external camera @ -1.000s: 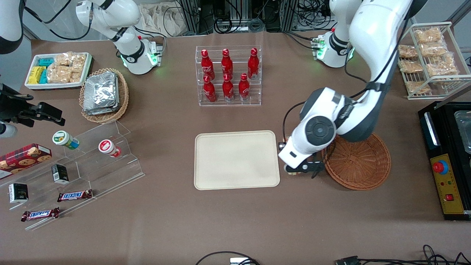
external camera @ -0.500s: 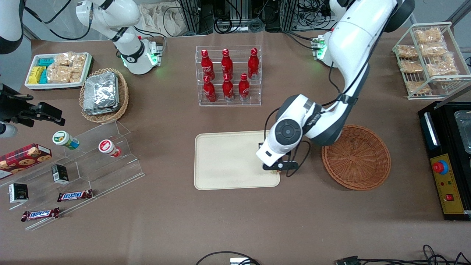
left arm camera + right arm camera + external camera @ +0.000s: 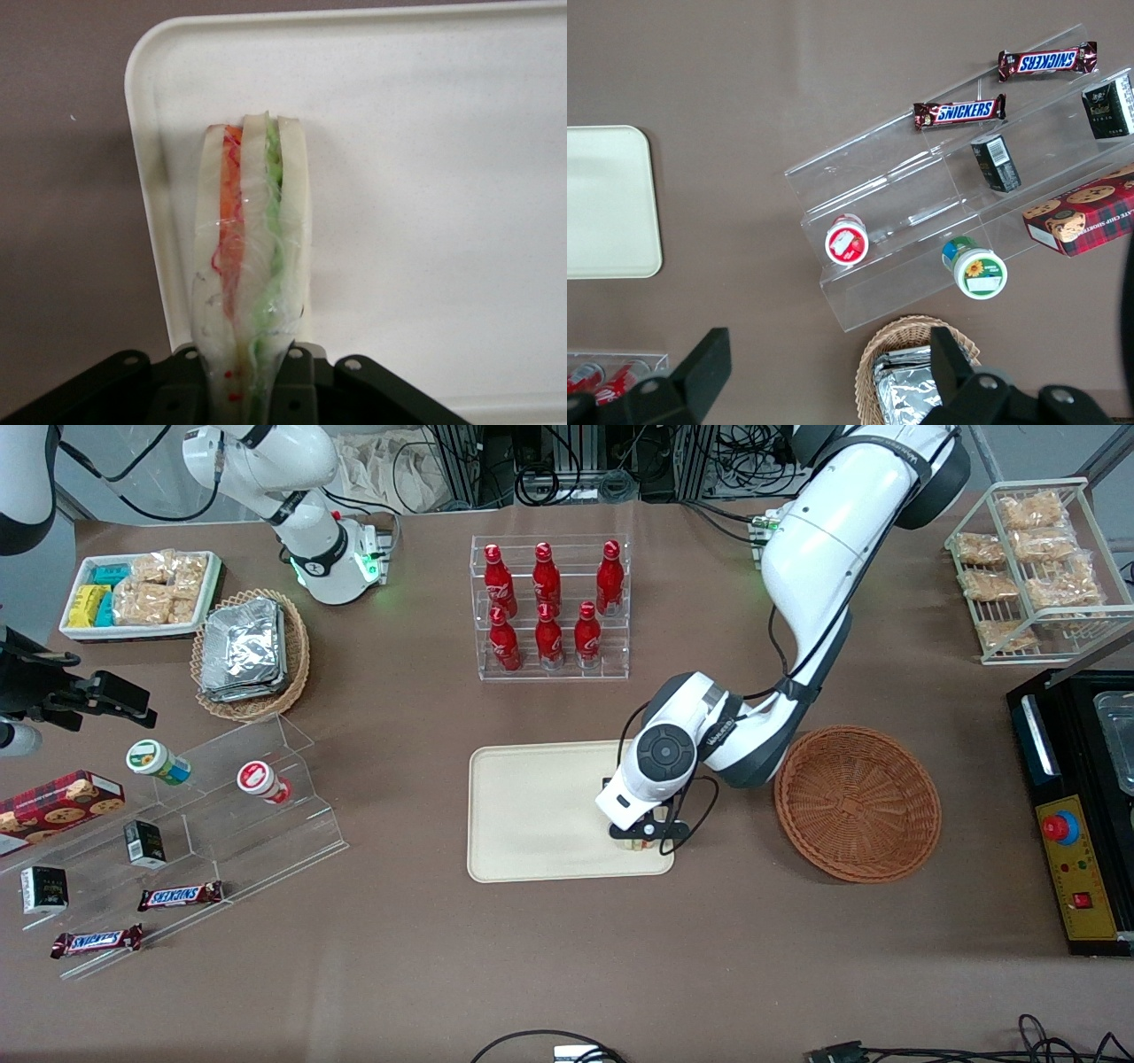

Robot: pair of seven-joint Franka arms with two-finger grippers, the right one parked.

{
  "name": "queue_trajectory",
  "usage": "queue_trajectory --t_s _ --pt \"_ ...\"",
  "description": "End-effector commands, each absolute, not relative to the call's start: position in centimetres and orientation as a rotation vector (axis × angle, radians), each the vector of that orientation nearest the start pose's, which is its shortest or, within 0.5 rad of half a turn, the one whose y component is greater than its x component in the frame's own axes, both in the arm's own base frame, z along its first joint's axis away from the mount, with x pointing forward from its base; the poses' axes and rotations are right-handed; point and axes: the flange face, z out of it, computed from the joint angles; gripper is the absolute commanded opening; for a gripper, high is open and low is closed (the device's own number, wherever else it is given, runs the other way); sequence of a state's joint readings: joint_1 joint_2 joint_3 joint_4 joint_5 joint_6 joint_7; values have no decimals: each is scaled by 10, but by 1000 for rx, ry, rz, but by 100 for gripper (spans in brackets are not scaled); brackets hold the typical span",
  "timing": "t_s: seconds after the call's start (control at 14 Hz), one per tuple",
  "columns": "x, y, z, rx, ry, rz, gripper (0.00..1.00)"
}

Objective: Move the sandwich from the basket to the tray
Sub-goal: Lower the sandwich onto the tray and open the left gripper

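- Now, going left to right in the front view, the tray (image 3: 540,815) comes first: most of its bare cream surface stretches away from the end effector toward the parked arm's end of the worktop.
- Next comes the end effector (image 3: 640,834), hanging over the tray's corner nearest the front camera and closest to the basket; its fingers (image 3: 301,376) are pressed against the sandwich (image 3: 252,257), pinching it at one end.
- Last is the basket (image 3: 858,802), well apart from the end effector toward the working arm's end, with nothing showing inside it.
- Progress, as I judge it: the pick-up and the carry are done, since the sandwich is out of the basket and over the tray. What remains is lowering it, letting go and backing the arm off.
- Whether the sandwich already touches the tray surface, I cannot tell.
- Orientation: the wrist view shows the wedge edge-on, its red, orange and green layers facing the camera. Its long axis runs straight out from the fingers, along the tray's edge just beside it.
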State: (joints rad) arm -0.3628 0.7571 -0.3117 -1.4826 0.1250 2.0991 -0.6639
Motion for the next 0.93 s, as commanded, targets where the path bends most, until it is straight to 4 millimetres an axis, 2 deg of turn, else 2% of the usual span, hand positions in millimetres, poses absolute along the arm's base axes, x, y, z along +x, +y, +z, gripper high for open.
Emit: queue_trajectory --t_s 0.0,0.07,0.14,0.5,0.64,0.86 --pt "582 -409 243 -3158 17 194 24" --pt "583 -407 243 -3156 18 195 49" --pt "584 -405 245 -3155 22 191 99" --pt "587 -403 254 -3160 12 175 100" --pt "589 -401 275 -3163 2 147 100" --pt "579 -389 338 -3121 18 135 100"
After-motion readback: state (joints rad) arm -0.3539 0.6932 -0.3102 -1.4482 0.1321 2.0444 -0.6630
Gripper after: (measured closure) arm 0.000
